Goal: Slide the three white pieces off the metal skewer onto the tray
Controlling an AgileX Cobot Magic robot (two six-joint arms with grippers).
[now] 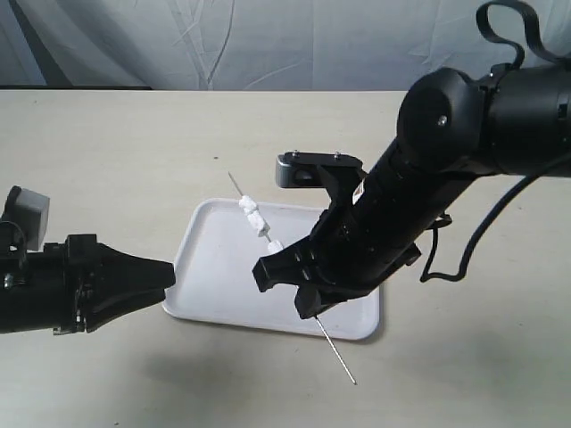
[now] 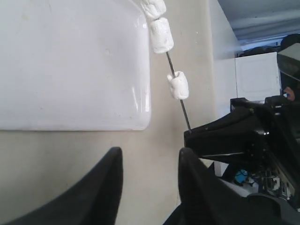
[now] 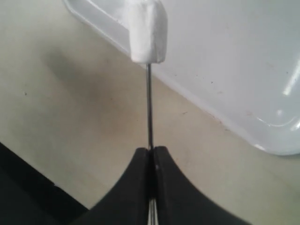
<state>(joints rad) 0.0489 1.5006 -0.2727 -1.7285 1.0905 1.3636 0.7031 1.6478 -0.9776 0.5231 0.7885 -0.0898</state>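
Note:
The metal skewer (image 1: 337, 354) slants over the white tray (image 1: 214, 267), held off the surface. Three white pieces (image 1: 259, 223) are threaded on its far half, two close together and one lower, just ahead of my right gripper (image 1: 287, 264). In the right wrist view that gripper (image 3: 150, 151) is shut on the skewer (image 3: 149, 103), with the nearest piece (image 3: 148, 33) a short way beyond the fingertips. My left gripper (image 1: 169, 275) is at the tray's left edge. It is open and empty in the left wrist view (image 2: 150, 157), apart from the pieces (image 2: 178, 85).
The beige table (image 1: 116, 152) carries the tray. A white cloth backdrop (image 1: 268, 45) runs along the far edge. A black cable (image 1: 464, 250) hangs beside the right arm. The skewer's pointed end (image 1: 232, 178) sticks out past the tray's far rim.

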